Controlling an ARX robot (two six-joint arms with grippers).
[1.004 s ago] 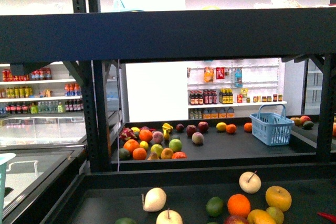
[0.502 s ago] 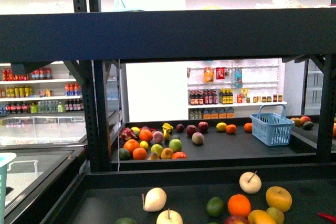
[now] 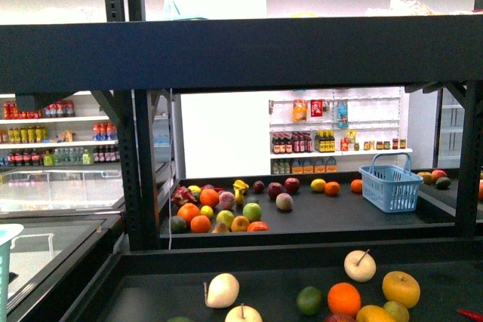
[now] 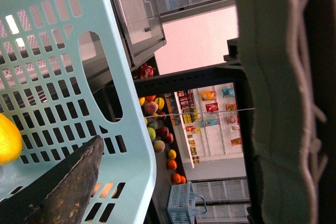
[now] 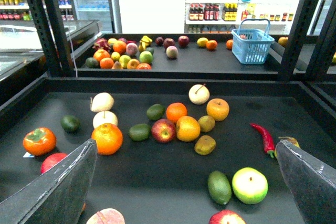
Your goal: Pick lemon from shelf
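The lemon [image 5: 187, 128], a yellow oval fruit, lies among mixed fruit on the black shelf's near deck [image 5: 157, 182], next to a red apple. It also shows at the bottom of the front view [image 3: 375, 313]. My right gripper [image 5: 184, 195] is open and empty above the deck's front part, short of the lemon, with its fingers [image 5: 58, 187] spread wide. My left gripper [image 4: 157, 198] is open beside a pale blue basket [image 4: 63, 61], with one dark finger [image 4: 63, 187] against the basket wall. Neither gripper shows in the front view.
A yellow-orange fruit [image 4: 8, 139] lies in the pale blue basket. Near the lemon lie oranges [image 5: 107, 138], a green apple [image 5: 250, 184], an avocado [image 5: 219, 187] and a red chilli [image 5: 264, 136]. The far deck holds more fruit and a blue basket [image 3: 390, 183]. Black posts [image 3: 143, 171] flank the opening.
The front view has drifted a little, so the fruit sits slightly lower in the picture. No fruit has moved, and no arm has entered that view.
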